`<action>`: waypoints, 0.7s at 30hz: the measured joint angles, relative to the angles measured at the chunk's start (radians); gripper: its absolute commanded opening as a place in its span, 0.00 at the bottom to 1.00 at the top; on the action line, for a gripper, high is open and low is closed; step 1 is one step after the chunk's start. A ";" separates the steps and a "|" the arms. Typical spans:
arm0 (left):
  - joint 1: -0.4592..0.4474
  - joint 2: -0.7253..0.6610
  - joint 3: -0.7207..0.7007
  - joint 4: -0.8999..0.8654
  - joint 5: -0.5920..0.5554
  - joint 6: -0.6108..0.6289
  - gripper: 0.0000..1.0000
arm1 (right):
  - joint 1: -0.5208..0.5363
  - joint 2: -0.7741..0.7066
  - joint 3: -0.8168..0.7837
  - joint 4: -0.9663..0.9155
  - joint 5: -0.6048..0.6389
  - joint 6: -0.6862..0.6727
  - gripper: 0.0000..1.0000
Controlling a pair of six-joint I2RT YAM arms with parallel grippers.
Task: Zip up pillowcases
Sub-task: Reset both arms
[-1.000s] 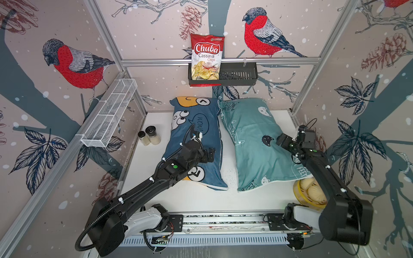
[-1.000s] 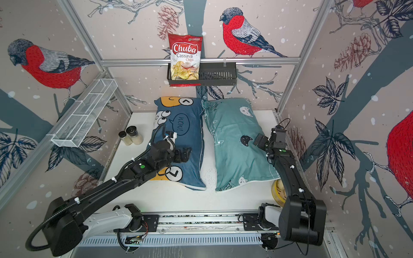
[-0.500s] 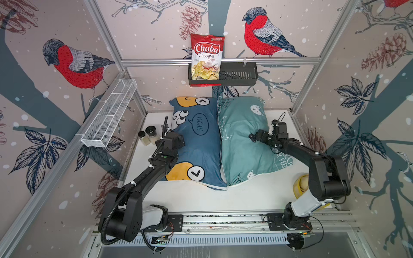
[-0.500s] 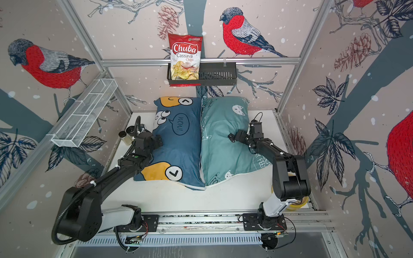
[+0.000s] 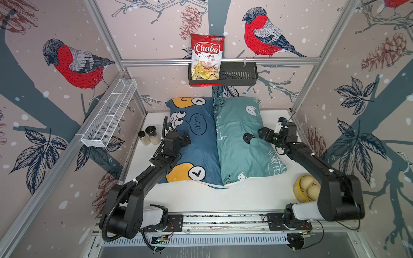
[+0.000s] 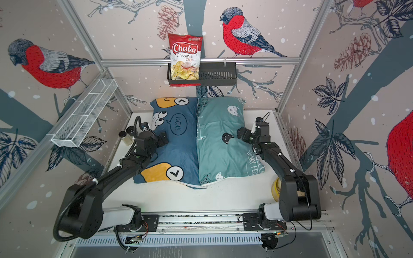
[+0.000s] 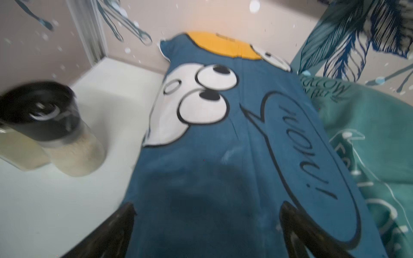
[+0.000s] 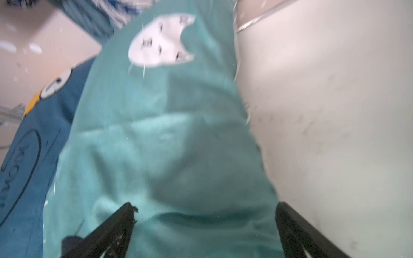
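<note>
Blur softens both wrist views, so no zipper teeth or slider can be made out on either pillowcase.

At the far left, two jars (image 5: 149,135) with dark lids stand on the white worktop (image 5: 234,198), just beside the dark blue pillowcase (image 5: 201,154). In a top view the left arm's cable crosses in front of them (image 6: 127,136). That arm's forearm covers the pillowcase's near left edge and part of the orange face printed there. It reaches from the front rail toward the back, lying low over the pillow.

The left end effector (image 5: 186,140) sits above the blue cloth near the "WOW!" bubble. Its fingers (image 7: 125,223) are spread wide and grip nothing. Whether the tips touch the fabric cannot be told.

The teal pillowcase (image 5: 239,154) lies touching the blue one along their long sides. Both have their far ends at the back wall. A white strip edges both near ends, but whether it is open or closed there cannot be told.

The right arm rises from its base at the front, elbow high, and slants back and inward. The right end effector (image 5: 263,134) hangs over the teal pillow's right edge, near a black cat face. Its fingers (image 8: 290,223) are also spread wide and empty, with one over cloth and one over bare worktop.

At the far right, a yellow container (image 5: 305,187) is half hidden behind the arm's upper link.
</note>
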 measured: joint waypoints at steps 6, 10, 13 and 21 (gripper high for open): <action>0.040 -0.016 -0.037 0.111 -0.208 0.158 1.00 | -0.126 -0.085 -0.089 0.019 0.242 -0.021 0.99; 0.059 0.076 -0.118 0.193 -0.321 0.248 1.00 | -0.136 -0.034 -0.190 0.071 0.349 -0.049 0.99; 0.069 0.139 -0.153 0.266 -0.358 0.282 0.99 | -0.133 0.035 -0.245 0.130 0.389 -0.072 0.99; 0.103 0.232 -0.221 0.497 -0.323 0.324 0.99 | -0.086 0.130 -0.375 0.410 0.461 -0.100 0.99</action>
